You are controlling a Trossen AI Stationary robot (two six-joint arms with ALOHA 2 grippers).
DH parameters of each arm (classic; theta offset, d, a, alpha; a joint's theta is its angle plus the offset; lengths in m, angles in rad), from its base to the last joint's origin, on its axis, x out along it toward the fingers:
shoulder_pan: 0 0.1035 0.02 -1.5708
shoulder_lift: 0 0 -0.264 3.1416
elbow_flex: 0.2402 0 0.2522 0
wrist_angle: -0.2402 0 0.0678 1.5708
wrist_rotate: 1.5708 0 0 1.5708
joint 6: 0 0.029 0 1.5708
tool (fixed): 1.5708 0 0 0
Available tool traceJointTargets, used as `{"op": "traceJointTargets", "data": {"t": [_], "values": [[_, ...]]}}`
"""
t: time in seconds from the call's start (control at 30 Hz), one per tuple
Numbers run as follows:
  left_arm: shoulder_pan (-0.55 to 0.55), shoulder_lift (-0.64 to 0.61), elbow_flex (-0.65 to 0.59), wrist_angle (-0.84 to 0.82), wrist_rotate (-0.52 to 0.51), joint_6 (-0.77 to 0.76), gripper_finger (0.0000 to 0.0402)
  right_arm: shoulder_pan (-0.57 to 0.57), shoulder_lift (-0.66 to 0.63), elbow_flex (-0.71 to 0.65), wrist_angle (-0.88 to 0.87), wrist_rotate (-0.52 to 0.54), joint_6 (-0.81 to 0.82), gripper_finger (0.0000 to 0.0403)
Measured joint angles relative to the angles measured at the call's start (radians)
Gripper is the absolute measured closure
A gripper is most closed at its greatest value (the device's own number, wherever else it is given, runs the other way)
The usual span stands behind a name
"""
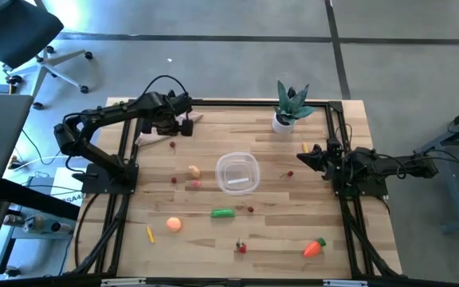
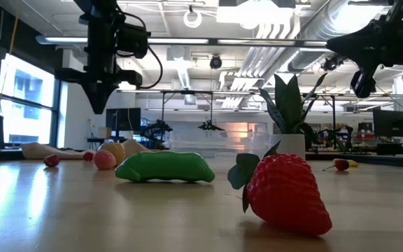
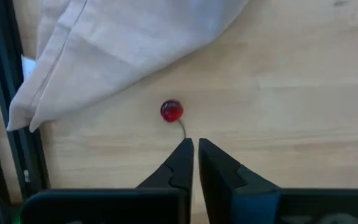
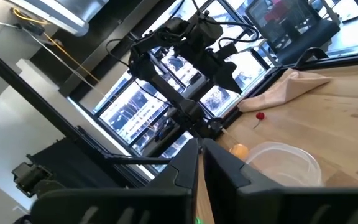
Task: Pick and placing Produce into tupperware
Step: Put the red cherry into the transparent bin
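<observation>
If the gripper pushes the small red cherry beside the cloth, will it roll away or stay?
The cherry looks round and smooth, so it would probably roll at a light push. Its thin stem may make it curve rather than go straight. The cloth lies close beside it and might stop it on that side.

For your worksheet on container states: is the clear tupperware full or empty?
Empty: the tupperware holds no produce in the high view; the pieces lie scattered around it.
</observation>
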Motion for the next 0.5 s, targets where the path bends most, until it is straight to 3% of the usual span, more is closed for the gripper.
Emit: {"op": "traceJointTargets", "data": {"t": [0.27, 0.5], "values": [[0.000, -0.001, 0.000, 0.002, 0.003, -0.075, 0.0271, 0.000, 0.000, 0.000, -0.006, 0.000, 0.000, 0.0366], [0.000, -0.001, -0.033, 0.010, -0.019, -0.184, 0.0215, 0.000, 0.000, 0.000, -0.009, -0.006, 0.000, 0.0366]]}}
